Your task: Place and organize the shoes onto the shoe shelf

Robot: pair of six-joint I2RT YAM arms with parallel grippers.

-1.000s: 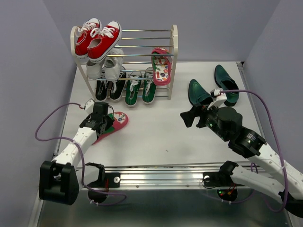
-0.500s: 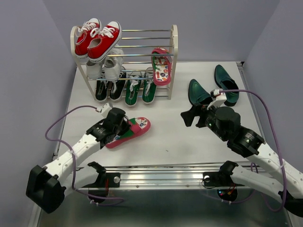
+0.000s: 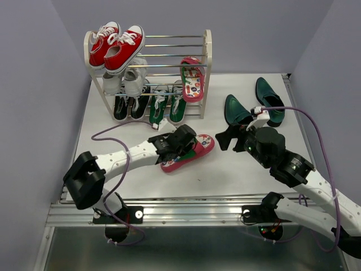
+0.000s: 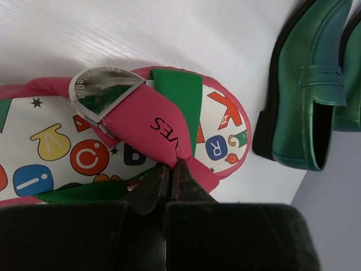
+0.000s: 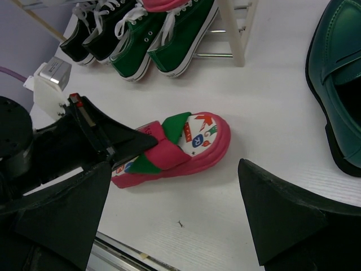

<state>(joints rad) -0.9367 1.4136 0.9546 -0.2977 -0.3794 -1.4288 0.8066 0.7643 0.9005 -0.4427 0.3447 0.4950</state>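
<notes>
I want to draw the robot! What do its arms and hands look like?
Both arms, the left arm and right arm, have white links with chunky black joints. The left hand and right hand are black, with two pointed fingers each. A thin purple cable loops along each arm.

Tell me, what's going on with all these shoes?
Two robot arms are tidying shoes onto a shoe shelf. The left pincer is shut on the strap of a pink flip-flop out on the table in front of the shelf. The matching flip-flop already sits at the shelf's right end, and the green sneakers sit at the bottom. The right pincer hangs open beside two dark green loafers, not yet picked up.
</notes>
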